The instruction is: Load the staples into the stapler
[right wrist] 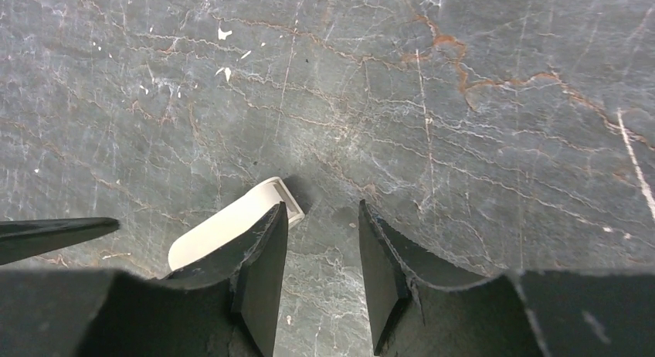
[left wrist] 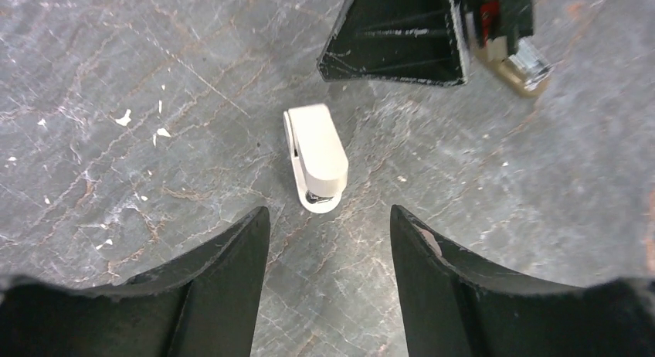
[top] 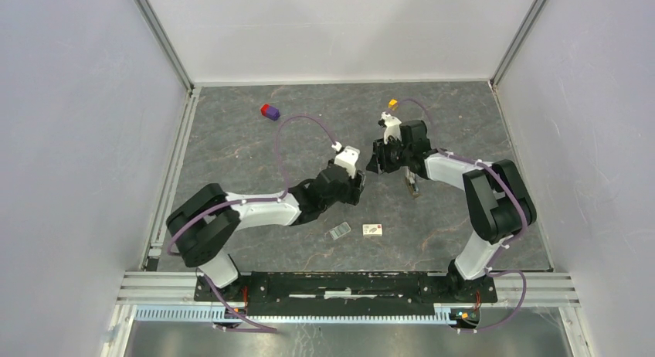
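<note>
Far left on the bench [top: 232, 152] sit one purple and one red cube [top: 269, 111] side by side, well apart from everything else.

The left end effector [left wrist: 328, 212] reaches in towards the middle. Its two dark fingers [left wrist: 232, 272] are spread wide with nothing between them.

Just beyond those fingertips lies the single stapler [left wrist: 317, 152]. It is a small white plastic piece with a rounded end nearest the left wrist camera, where a bit of darker grey shows inside. A thin white lower arm runs along its left side under the thicker upper one. It rests flat on the bench, closed or nearly so, touched by neither arm. In the top view it falls between the two end effectors and cannot be made out.

Nearer the arm bases are two small flat pieces side by side, a grey one [top: 337, 232] and, to its right, a white one [top: 374, 230] with a red mark.

The right end effector [right wrist: 321, 210] faces the left one across the stapler. Its fingers [right wrist: 386, 280] stand apart with bare stone between them. In the right wrist view the stapler [right wrist: 228, 222] lies just outside the left-hand finger, which partly hides it, and I cannot tell whether they touch.

Far right of the middle is one orange cube [top: 392, 103], just beyond the right arm's wrist. That makes three cubes in all.
</note>
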Robot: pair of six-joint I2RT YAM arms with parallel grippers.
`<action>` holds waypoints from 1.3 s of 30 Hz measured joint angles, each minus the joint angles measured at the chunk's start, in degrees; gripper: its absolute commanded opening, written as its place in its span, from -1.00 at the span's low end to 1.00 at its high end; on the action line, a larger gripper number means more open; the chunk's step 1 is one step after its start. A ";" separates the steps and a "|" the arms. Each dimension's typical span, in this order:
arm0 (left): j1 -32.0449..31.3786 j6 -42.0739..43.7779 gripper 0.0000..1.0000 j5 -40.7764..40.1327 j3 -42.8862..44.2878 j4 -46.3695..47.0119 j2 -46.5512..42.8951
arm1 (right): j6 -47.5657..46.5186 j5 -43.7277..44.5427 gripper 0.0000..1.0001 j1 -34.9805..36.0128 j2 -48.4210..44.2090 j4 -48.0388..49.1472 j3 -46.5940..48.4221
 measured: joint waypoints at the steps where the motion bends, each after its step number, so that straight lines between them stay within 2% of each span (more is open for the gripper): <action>1: 0.31 -1.03 0.31 0.70 -0.02 -0.63 -1.40 | 0.37 0.24 -0.10 0.00 -0.46 -0.28 0.04; 7: 5.55 -6.71 0.09 7.69 -0.35 -1.75 -5.14 | 2.84 0.46 -0.14 0.24 -2.56 -0.92 -0.02; 12: 9.20 -9.01 0.06 12.72 -0.24 -1.81 -3.26 | 4.52 0.11 -0.16 1.86 -2.73 -1.01 -0.42; 24: 9.29 -9.84 0.00 19.91 1.44 -0.85 3.48 | 5.42 3.37 -0.24 5.86 -2.73 -2.16 -2.19; 30: 9.29 -9.81 -0.14 20.06 1.44 -0.76 4.15 | 5.53 4.35 -0.25 6.38 -2.73 -1.92 -2.34; 34: 9.29 -9.84 -0.32 20.15 1.42 -0.44 5.33 | 5.64 4.83 -0.26 6.54 -2.78 -0.83 -3.10; 39: 8.94 -10.21 -0.34 20.59 0.39 2.73 6.45 | 6.21 5.90 -0.26 6.75 -3.21 0.98 -4.48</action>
